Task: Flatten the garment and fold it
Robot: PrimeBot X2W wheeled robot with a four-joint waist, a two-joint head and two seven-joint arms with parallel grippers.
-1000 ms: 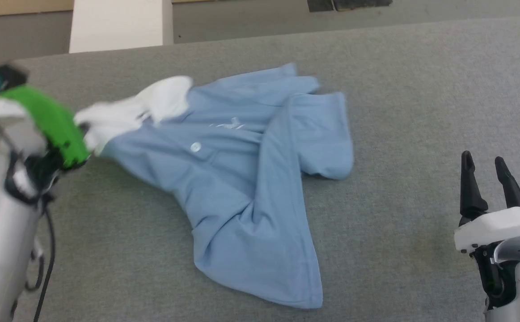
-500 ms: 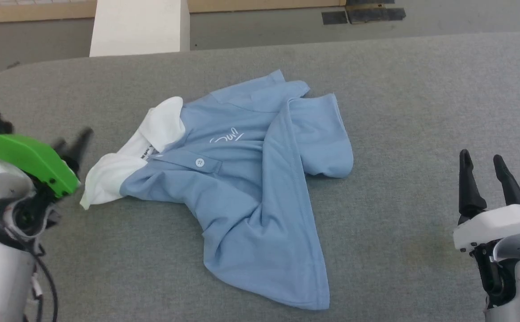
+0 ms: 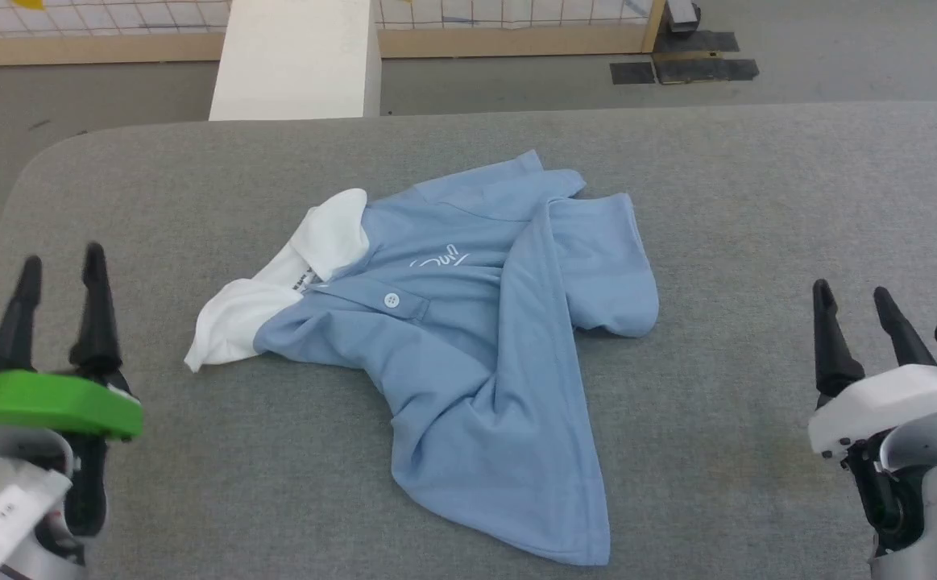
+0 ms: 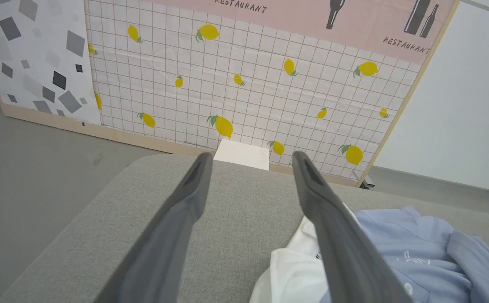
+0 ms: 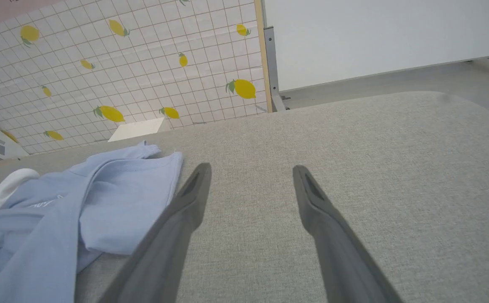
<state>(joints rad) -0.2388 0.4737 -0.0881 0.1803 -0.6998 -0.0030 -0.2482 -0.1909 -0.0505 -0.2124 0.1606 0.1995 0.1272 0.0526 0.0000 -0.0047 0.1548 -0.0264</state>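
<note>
The garment (image 3: 468,346), a light blue polo shirt with a white collar (image 3: 275,290), lies crumpled on the grey table (image 3: 758,201), one side folded over its middle. A white button (image 3: 391,300) and a cursive logo (image 3: 438,258) show on its chest. At the lower left my left gripper (image 3: 61,259) stands open and empty, a short way left of the collar. In the left wrist view the garment (image 4: 416,248) lies right of the open left gripper (image 4: 250,156). My right gripper (image 3: 851,292) stands open at the lower right, apart from the garment (image 5: 80,202), its fingers spread in the right wrist view (image 5: 250,168).
A white block (image 3: 295,60) stands beyond the table's far edge on the grey floor. A lemon-patterned wall panel (image 4: 244,84) rises behind it. The table's rounded left corner (image 3: 25,169) lies near my left gripper. Bare grey table surface stretches to the right of the garment.
My left gripper let go of the white collar, opened, and drew back toward the lower left. The collar dropped flat onto the table. The head camera has tilted, shifting the whole scene.
</note>
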